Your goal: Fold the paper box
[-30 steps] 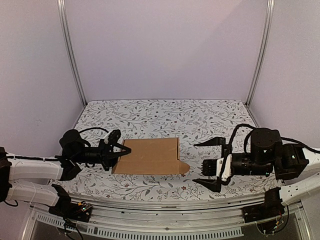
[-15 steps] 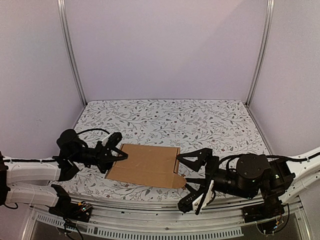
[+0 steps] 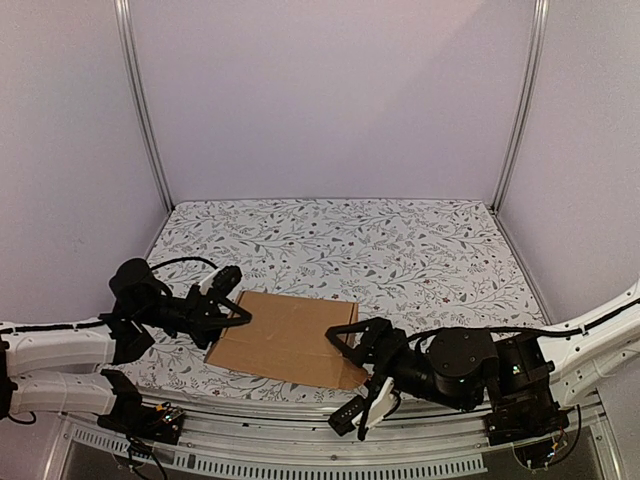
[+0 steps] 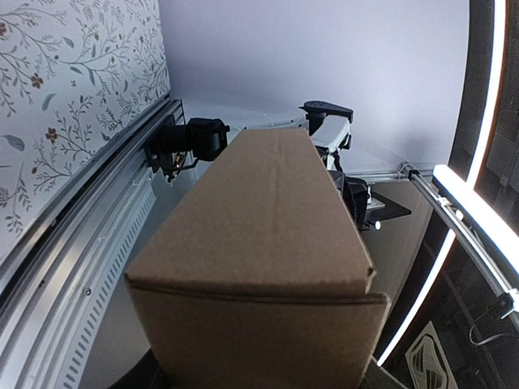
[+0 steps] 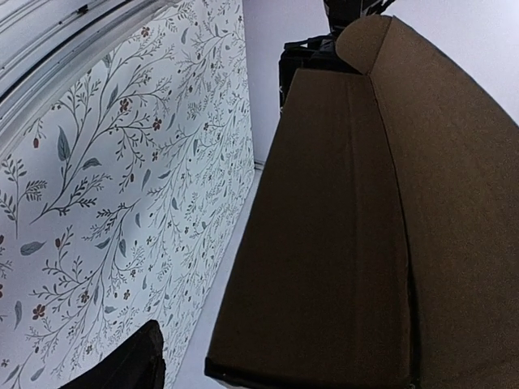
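Observation:
The paper box (image 3: 285,338) is a flat brown cardboard piece with creases, held aslant in the air near the table's front edge. My left gripper (image 3: 228,308) is shut on its left edge; in the left wrist view the cardboard (image 4: 259,243) fills the space between the jaws. My right gripper (image 3: 345,378) is wide open at the box's right front corner, with one finger above it and one below. In the right wrist view the dark side of the box (image 5: 340,243) fills the right half, and one black finger (image 5: 134,365) shows at the bottom left. The other finger is hidden.
The floral tablecloth (image 3: 400,250) covers the table. A metal rail (image 3: 300,440) runs along the front edge, just below the right gripper. Upright frame posts (image 3: 140,100) stand at the back corners, with plain walls behind.
The left gripper has drawn the box toward the front edge and turned it. The right arm has swung left and low, bringing its open jaws to the box's right front corner.

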### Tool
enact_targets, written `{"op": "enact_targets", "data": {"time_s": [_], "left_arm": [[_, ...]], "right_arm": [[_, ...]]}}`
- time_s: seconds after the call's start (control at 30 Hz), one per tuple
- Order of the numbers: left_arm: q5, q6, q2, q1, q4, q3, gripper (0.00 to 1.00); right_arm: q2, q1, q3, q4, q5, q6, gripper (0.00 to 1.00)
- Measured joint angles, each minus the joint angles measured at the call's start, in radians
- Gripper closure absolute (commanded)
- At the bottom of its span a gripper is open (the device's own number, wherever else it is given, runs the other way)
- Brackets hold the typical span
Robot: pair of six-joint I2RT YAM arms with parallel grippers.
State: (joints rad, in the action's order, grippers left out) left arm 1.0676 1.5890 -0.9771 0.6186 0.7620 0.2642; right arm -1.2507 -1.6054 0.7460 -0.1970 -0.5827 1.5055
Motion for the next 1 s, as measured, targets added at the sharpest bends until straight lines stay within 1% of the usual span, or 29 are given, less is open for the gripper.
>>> {"op": "enact_targets", "data": {"time_s": [0.03,0.2,0.37,0.5,0.63,0.67,0.7,0.77,0.8,0.83,1.0], "left_arm": [[0.0,-0.001,0.003,0.0,-0.002,0.0,1.0],[0.0,-0.013,0.018,0.0,-0.029,-0.002,1.0],[-0.003,-0.025,0.025,0.0,-0.043,-0.003,0.88],[-0.006,-0.034,0.038,0.0,-0.064,-0.003,0.78],[-0.006,-0.053,0.051,0.0,-0.099,-0.003,0.59],[-0.006,-0.055,0.053,0.0,-0.104,-0.003,0.51],[-0.006,-0.056,0.053,0.0,-0.109,-0.003,0.4],[-0.009,-0.059,0.057,0.0,-0.115,-0.003,0.27],[-0.011,-0.068,0.063,0.0,-0.119,-0.003,0.08],[-0.019,-0.074,0.07,0.0,-0.126,-0.003,0.01],[-0.037,-0.129,0.12,-0.002,-0.213,0.007,0.01]], "right_arm": [[-0.003,0.0,0.0,-0.005,-0.003,0.006,0.24],[-0.018,0.0,0.013,-0.03,-0.019,0.0,0.34],[-0.022,-0.001,0.016,-0.039,-0.033,-0.017,0.47],[-0.022,-0.005,0.016,-0.04,-0.039,-0.043,0.53],[-0.022,-0.008,0.016,-0.04,-0.039,-0.072,0.54],[-0.022,-0.009,0.016,-0.04,-0.039,-0.08,0.55],[-0.022,-0.01,0.016,-0.04,-0.039,-0.088,0.56],[-0.023,-0.01,0.016,-0.04,-0.04,-0.1,0.57],[-0.023,-0.011,0.016,-0.04,-0.042,-0.112,0.57],[-0.023,-0.011,0.015,-0.04,-0.046,-0.122,0.57],[-0.019,-0.011,0.009,-0.045,-0.073,-0.186,0.58]]}}
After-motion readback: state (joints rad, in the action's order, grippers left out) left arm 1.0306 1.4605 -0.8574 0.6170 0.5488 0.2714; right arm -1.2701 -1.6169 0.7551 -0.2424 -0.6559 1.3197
